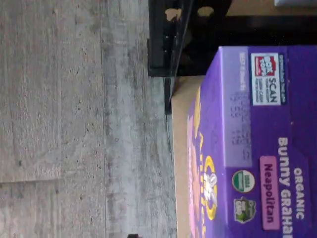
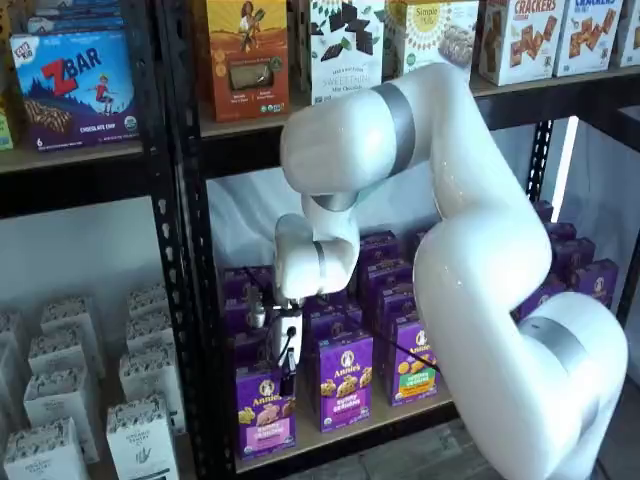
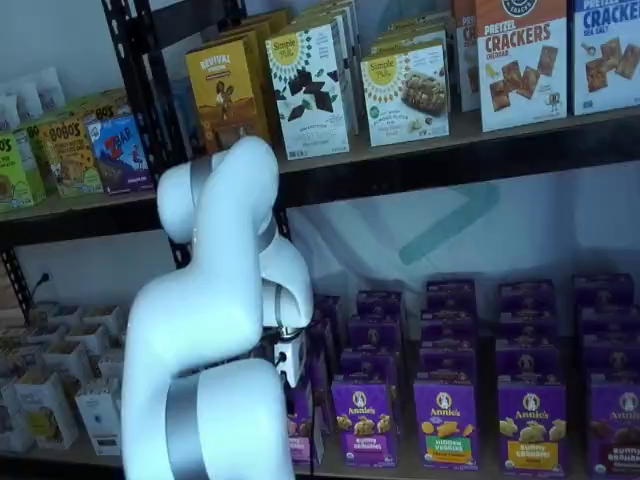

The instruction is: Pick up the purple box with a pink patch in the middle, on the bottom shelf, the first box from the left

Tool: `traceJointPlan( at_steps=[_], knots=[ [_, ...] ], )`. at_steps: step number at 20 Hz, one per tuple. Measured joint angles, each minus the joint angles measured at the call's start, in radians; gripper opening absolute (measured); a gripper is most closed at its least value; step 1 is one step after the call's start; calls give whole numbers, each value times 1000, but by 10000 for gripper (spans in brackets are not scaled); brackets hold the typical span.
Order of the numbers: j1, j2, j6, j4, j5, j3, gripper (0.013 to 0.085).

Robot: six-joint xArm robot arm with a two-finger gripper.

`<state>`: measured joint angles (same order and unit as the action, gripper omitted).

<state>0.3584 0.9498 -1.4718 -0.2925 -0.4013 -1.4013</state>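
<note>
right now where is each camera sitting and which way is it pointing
Wrist view: on the wrist, looking down past the top of the purple box to the grey floor; none of the robot shows.
Shelf view: fixed in front, facing the bottom shelf; white arm and the gripper beside the purple box.
Shelf view: fixed in front, facing the stocked shelves; the arm hides most of that box.
Shared: both shelf views show the arm and rows of purple boxes.

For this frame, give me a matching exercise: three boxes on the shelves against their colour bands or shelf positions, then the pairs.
Things:
1. purple cardboard Annie's box nearest the rack's left post
2. purple Annie's box next to it
3. blue Z Bar box

Descriptions:
A. upper shelf, in the neighbouring rack
B. pink label band, bottom shelf
C. lavender label band, bottom shelf

Pairs: 1-B, 2-C, 3-A
</note>
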Motion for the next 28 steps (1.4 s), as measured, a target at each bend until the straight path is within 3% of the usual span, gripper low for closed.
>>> traceJointPlan(
  at_steps=[11, 17, 19, 20, 24, 28],
  knots=[
    [-4, 60, 61, 71, -10, -65, 850],
    [-7, 75, 64, 76, -38, -92, 850],
    [-7, 79, 70, 83, -48, -101, 770],
    [-7, 80, 71, 83, -47, -101, 770],
    [-6, 82, 76, 88, -30, -97, 650],
    [-5, 87, 85, 98, -28, -101, 650]
  ],
)
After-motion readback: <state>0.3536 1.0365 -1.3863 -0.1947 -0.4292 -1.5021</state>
